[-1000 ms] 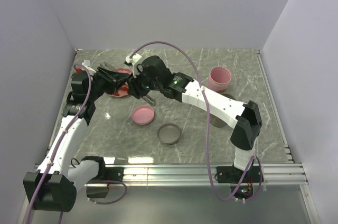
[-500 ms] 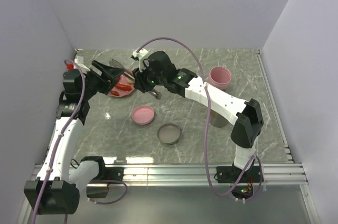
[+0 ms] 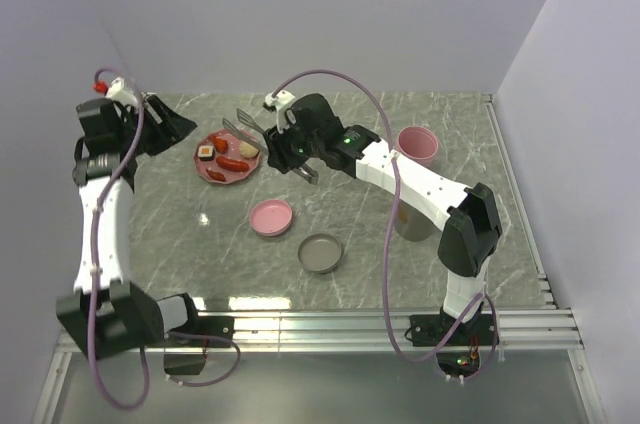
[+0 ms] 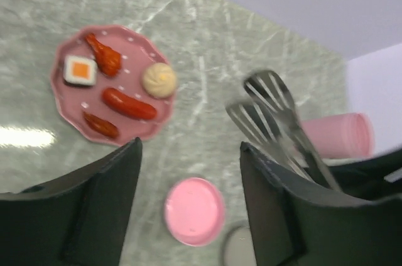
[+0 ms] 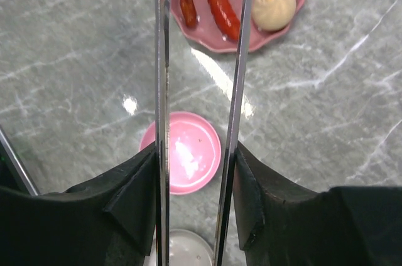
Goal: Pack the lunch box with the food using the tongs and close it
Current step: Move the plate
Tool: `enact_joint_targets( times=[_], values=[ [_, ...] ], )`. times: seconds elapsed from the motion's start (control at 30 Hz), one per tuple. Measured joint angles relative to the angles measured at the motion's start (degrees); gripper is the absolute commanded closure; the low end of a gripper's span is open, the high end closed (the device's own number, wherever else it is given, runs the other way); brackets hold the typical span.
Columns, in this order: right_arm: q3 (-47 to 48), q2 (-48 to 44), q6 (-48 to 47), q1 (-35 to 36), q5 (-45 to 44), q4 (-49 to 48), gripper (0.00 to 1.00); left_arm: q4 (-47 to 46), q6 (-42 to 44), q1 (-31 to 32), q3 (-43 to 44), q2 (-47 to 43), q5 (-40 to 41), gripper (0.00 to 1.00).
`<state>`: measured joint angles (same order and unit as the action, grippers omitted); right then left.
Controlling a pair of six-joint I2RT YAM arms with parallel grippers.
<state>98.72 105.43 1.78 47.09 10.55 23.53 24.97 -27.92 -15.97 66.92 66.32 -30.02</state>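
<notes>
My right gripper [image 3: 291, 149] [image 5: 195, 178] is shut on the silver tongs [image 5: 239, 84], squeezing their two arms. The slotted tong tips [image 3: 245, 125] [image 4: 269, 108] hover by the far edge of the pink dotted plate [image 3: 212, 174]. The food lies on that plate: a sushi roll [image 4: 80, 70], a beige bun [image 4: 159, 79], a red sausage [image 4: 130, 104] and other red pieces. My left gripper [image 3: 168, 126] [image 4: 188, 203] is open, empty and raised at the far left. The lunch box's pink tub [image 3: 417, 145] stands far right. Its olive-grey tub [image 3: 408, 220] is partly behind the right arm.
A pink lid [image 3: 271, 217] [image 5: 182, 152] and a grey lid [image 3: 321, 253] [image 5: 183, 248] lie flat in front of the plate. Walls close in the table on the left, back and right. A metal rail [image 3: 350, 324] runs along the near edge.
My left gripper has opened and swung away to the far left, uncovering the plate. The right gripper keeps the tongs and has shifted slightly right and farther back.
</notes>
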Motion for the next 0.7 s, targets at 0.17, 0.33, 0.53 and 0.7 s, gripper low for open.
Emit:
enact_joint_targets(
  times=[0.17,0.33,0.53,0.7],
  values=[
    [-0.66,0.00,-0.24,0.00,0.24,2.08,0.48,1.09,10.19,-0.17,7.17,14.67,-1.07,0.41],
    [-0.66,0.00,-0.39,0.00,0.50,3.10,0.48,0.96,16.65,-0.35,8.76,24.96,0.31,0.50],
    [-0.92,0.00,-0.42,0.00,1.01,3.56,0.48,-0.57,22.18,-0.48,13.16,35.39,2.54,0.59],
    [-1.66,-0.04,-0.42,0.00,1.20,3.89,0.48,-2.16,24.09,-0.50,13.11,38.42,5.42,0.61]
  ],
)
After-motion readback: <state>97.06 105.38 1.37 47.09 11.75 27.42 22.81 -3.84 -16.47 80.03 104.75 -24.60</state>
